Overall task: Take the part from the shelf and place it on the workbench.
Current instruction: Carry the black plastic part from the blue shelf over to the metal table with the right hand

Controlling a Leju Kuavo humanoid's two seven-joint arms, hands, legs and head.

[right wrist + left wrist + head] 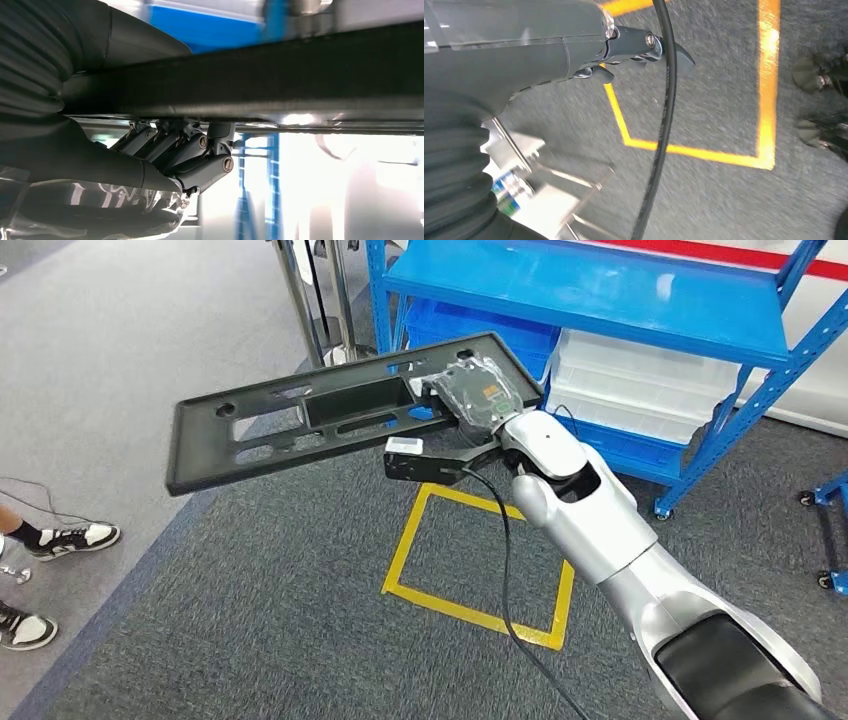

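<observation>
One blue shelf (600, 295) stands at the far side of the scene, with one blue bin (480, 330) and white bins (640, 385) on its lower level; in front of it lies grey carpet (250, 620) marked with one yellow square (475, 555). The one part (330, 415), a long flat black panel with cut-outs, is off the shelf and carried in the air above the carpet, its long axis running out leftward from the right hand (480, 400), which grips it at its right end. In the right wrist view the fingers (190, 150) curl up against the panel's underside, clamping its edge, so nearly the whole length hangs out beyond the grip and will likely want to sag or swing. The left hand (634, 47) hangs low over the carpet, fingers curled in on nothing, well apart from the part. No table can be seen, so the right arm must carry alone. A person's two shoes (70, 537) stand at the left.
</observation>
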